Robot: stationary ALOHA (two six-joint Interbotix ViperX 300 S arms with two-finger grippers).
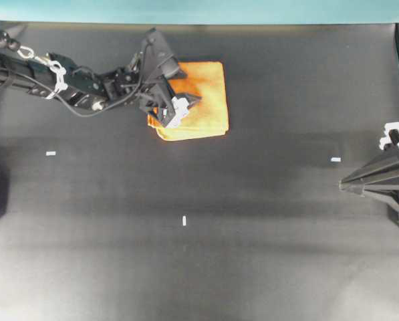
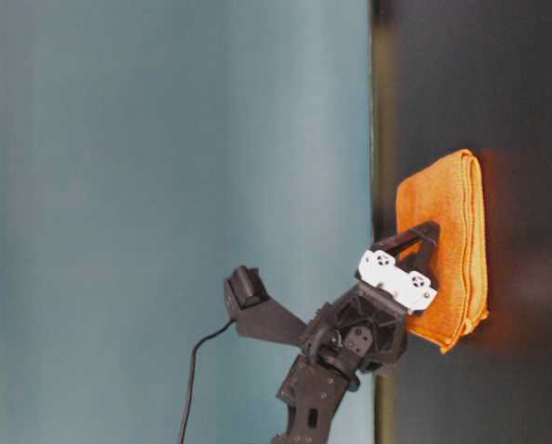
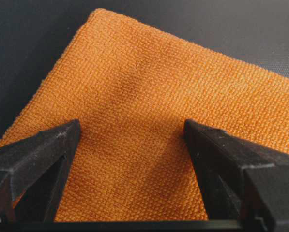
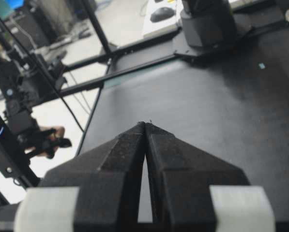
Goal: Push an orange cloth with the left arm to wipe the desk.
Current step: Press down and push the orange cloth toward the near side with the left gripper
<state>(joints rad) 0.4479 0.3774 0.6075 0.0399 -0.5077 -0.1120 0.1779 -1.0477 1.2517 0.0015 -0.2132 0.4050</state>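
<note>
The orange cloth (image 1: 202, 100) lies folded on the black desk (image 1: 186, 267) near its far edge, left of centre. The left arm (image 1: 72, 83) reaches in from the left, and its gripper (image 1: 182, 90) stands over the cloth's left half. In the left wrist view the left gripper (image 3: 132, 128) is open, both fingertips (image 3: 69, 133) down on the cloth (image 3: 149, 87) with fabric spanning the wide gap. From table level the gripper (image 2: 414, 250) leans against the cloth (image 2: 456, 231). The right gripper (image 1: 343, 184) rests shut at the right edge, far from the cloth.
A teal strip (image 1: 199, 10) runs along the desk's far edge, just behind the cloth. Small white tape marks (image 1: 51, 153) (image 1: 335, 159) (image 1: 184, 221) dot the desk. In the right wrist view the shut gripper (image 4: 145, 124) points across bare desk (image 4: 207, 111).
</note>
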